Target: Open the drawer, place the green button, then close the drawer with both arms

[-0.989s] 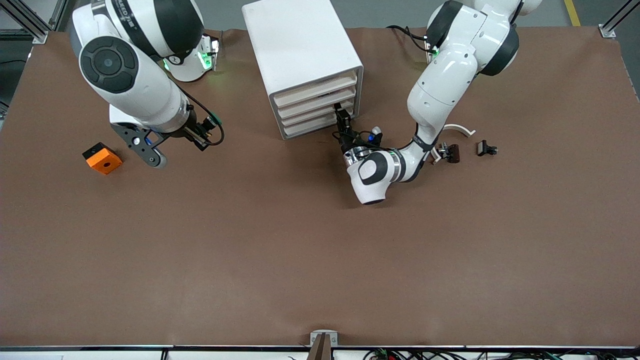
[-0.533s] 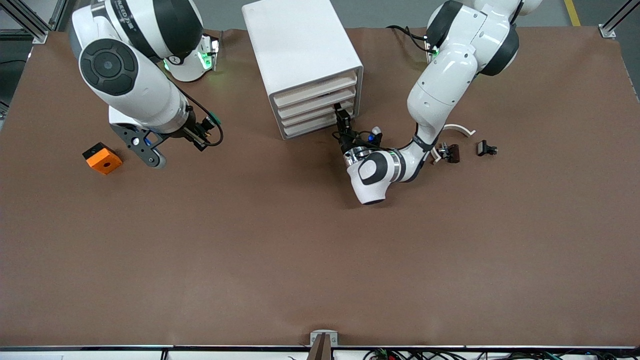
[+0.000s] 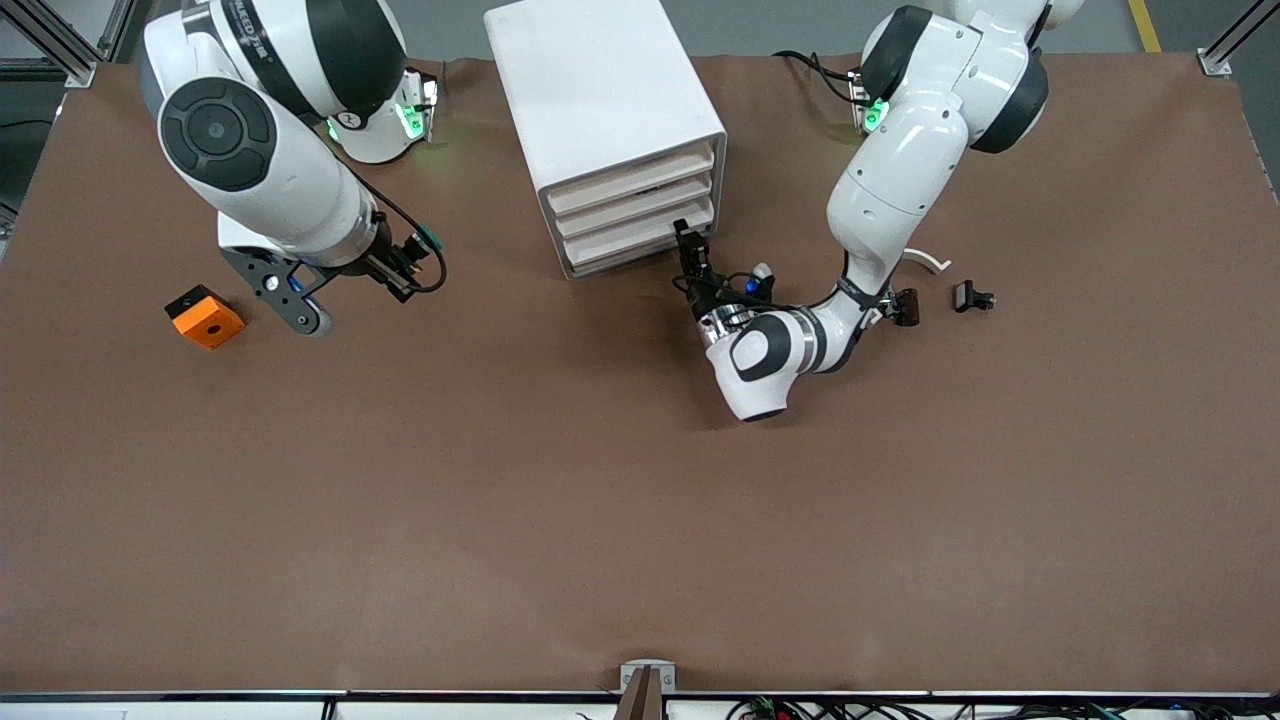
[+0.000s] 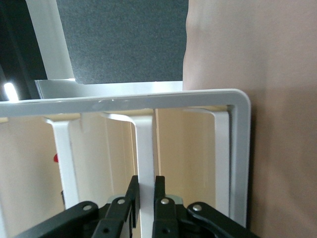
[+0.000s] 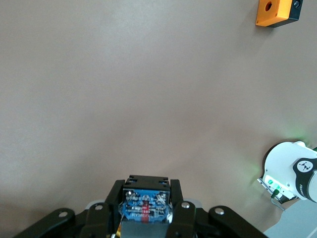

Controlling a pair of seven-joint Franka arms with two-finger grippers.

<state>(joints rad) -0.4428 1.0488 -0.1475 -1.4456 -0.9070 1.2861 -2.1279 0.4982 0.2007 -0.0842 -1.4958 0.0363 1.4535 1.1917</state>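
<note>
The left claw is at the front of the white cabinet, fingers narrowed onto a white upright bar of the drawer, one finger on each side of it. That is the bottom drawer of four, with a cream front. The right claw hangs over bare surface near the orange block, closed on the button, whose blue underside with its contacts shows between the fingers. The brown surface also carries two small black clips and a white curved piece toward the left arm's end. Grey floor shows past the edge. Part of a label on the right arm cannot be read in full.
</note>
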